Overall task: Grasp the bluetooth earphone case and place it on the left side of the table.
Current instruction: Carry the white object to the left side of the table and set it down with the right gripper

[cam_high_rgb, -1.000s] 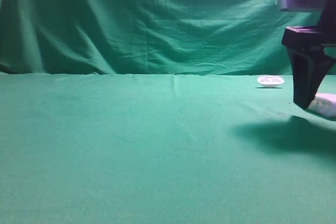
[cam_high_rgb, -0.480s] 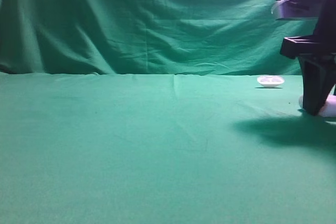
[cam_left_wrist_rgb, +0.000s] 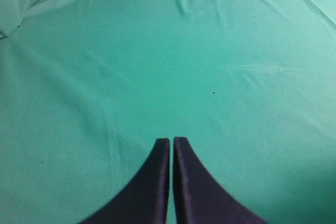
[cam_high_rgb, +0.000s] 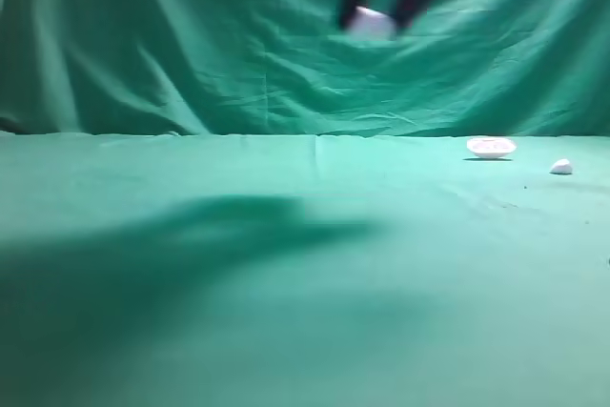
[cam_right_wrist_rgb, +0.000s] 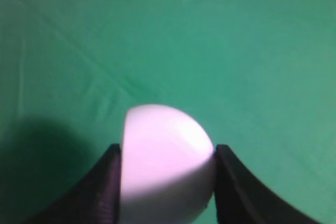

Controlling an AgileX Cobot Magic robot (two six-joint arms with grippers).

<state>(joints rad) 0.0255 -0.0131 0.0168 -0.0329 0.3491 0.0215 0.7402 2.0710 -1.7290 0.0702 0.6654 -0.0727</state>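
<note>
High in the exterior view, blurred against the backdrop, my right gripper (cam_high_rgb: 374,18) carries the white bluetooth earphone case (cam_high_rgb: 371,23) well above the green table (cam_high_rgb: 286,264). In the right wrist view the case (cam_right_wrist_rgb: 165,156) fills the gap of the right gripper (cam_right_wrist_rgb: 167,153), both dark fingers pressed on its sides. My left gripper (cam_left_wrist_rgb: 171,140) shows only in the left wrist view, shut with its fingertips together over bare cloth and nothing between them.
A shallow white dish (cam_high_rgb: 491,147) sits at the back right of the table. A tiny white pebble-like piece (cam_high_rgb: 561,168) lies to its right. A broad dark shadow (cam_high_rgb: 172,254) of the arm falls across the left and middle of the cloth.
The right gripper closed on the case at the right edge, lifted it off the cloth and swung up and left to above the middle. The small white piece now shows where it stood.
</note>
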